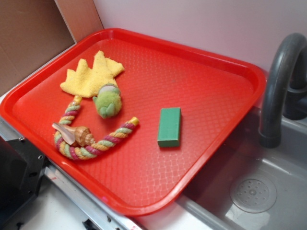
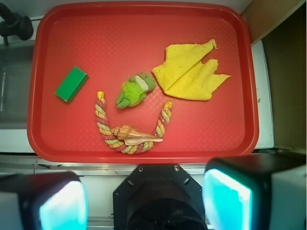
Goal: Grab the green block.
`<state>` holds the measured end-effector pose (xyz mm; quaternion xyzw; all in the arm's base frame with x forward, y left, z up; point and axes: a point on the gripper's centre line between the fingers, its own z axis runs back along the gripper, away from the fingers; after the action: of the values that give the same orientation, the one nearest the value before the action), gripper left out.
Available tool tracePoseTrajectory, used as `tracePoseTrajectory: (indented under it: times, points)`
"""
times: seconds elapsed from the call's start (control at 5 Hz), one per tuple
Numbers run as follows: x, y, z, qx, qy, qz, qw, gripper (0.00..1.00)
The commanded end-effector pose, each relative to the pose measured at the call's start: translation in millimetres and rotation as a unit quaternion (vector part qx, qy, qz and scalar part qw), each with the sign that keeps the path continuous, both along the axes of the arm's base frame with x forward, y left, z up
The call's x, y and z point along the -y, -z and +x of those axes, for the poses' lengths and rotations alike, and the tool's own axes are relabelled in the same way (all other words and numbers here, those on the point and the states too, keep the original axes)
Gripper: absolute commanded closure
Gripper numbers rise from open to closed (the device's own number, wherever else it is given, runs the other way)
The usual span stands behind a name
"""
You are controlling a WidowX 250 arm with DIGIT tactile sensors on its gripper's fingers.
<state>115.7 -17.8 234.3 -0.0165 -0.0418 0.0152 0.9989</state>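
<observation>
In the exterior view the green block [image 1: 169,126] lies alone right of centre on the red tray [image 1: 216,62], untouched, and in the wrist view it sits at middle left while the gripper [image 2: 144,203] hangs wide and empty at the bottom edge, so reaching over it likely comes next

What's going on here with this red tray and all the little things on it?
A robot arm hangs above a red tray, its jaws wide apart and holding nothing. It is meant to grab the green block, which lies flat and untouched, apart from the rest. Elsewhere on the tray are a fuzzy green plush toy, a yellow cloth, and a striped rope with a seashell on it. A grey sink sits beside the tray.
</observation>
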Motion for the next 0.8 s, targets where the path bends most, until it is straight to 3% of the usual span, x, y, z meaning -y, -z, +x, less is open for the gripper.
tracePoseTrajectory:
  times: [0.0,0.2,0.4,0.6]
  points:
    - [0.0,0.0,0.0,0.000,0.000,0.000,1.000,0.00]
    - [14.8,3.2,8.0,0.017,-0.083,0.009,0.996,0.00]
    - [22.7,9.0,18.4,0.014,-0.159,-0.015,0.987,0.00]
    - [40.8,23.2,36.7,0.036,-0.226,-0.029,0.973,0.00]
